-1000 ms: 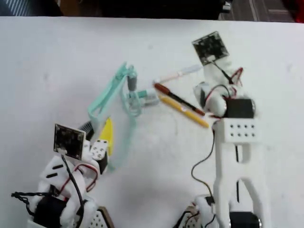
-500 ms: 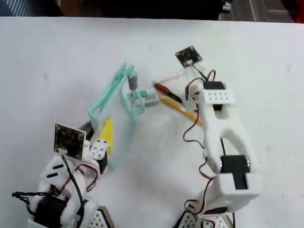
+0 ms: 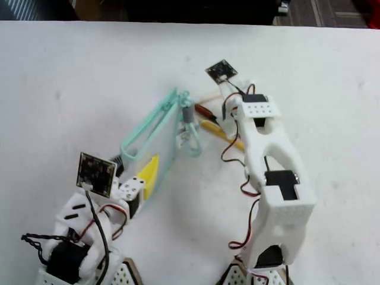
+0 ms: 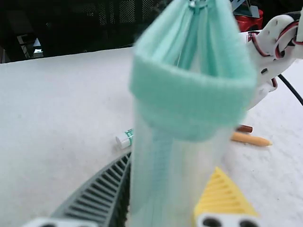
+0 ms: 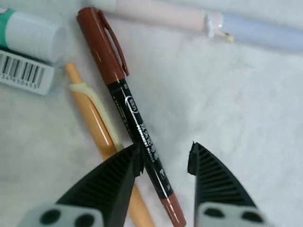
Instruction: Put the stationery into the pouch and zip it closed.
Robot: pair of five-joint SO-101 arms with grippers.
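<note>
At the left of the table (image 3: 71, 77), the left gripper (image 3: 133, 169) pinches one end of the mint pouch (image 3: 157, 133), holding it up on edge with its mouth agape. Just right of it lie a white tube (image 5: 28, 42), an orange pen (image 5: 94, 123), a brown pen (image 5: 128, 109) and a pale pink one (image 5: 165, 14) — all on the cloth, none inside yet. The right gripper (image 5: 165, 152) hangs low over them, fingers spread, with the brown pen's barrel running between them.

The pick, I judge, wants the jaws set square across that barrel and clear of the orange pen just beside it — closing near the middle so the pen won't swing.

As for writing, the tube carries a barcode label with digits, and white print runs along the brown pen's black barrel.
</note>
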